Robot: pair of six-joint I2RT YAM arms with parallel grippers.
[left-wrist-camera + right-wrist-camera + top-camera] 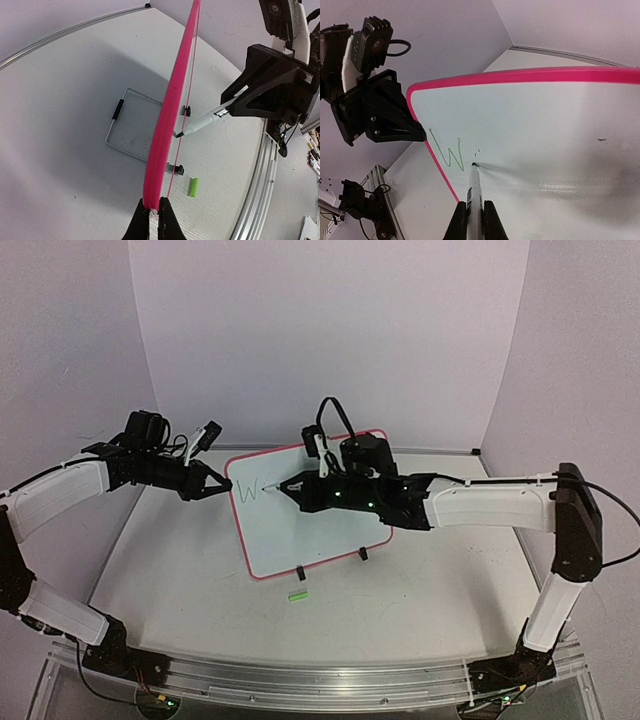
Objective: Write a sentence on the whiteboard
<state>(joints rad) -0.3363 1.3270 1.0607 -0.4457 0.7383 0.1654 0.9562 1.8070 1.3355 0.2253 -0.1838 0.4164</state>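
— Where is the whiteboard (310, 525) placed, and how much is written on it?

— It is stood near the middle of the desk (430, 610), a little toward the far edge, with its face turned to the near edge. Of the sentence (447, 152) only a green "W" is seen, close to the board's left frame. The tip of the marker (473, 185) seems to be laid on the white face just right of this letter.

— How are the board and the pen held?

— The left frame is pinched by the left gripper (153, 204), whose fingers are closed on the pink rim. The marker is clamped between the closed fingers of the right gripper (474, 209).

— What is needed for the next letter to be done well?

— Light, even pressure is judged to be needed. The board is supported only by the wire stand (120, 127) behind it and by the left pinch, so it can be tipped or slid by a hard push. Small strokes are advised, with the tip lifted between letters and room left toward the right frame for the other words. Care is also advised near the green cap (193, 186), which lies in front of the board toward the near edge.
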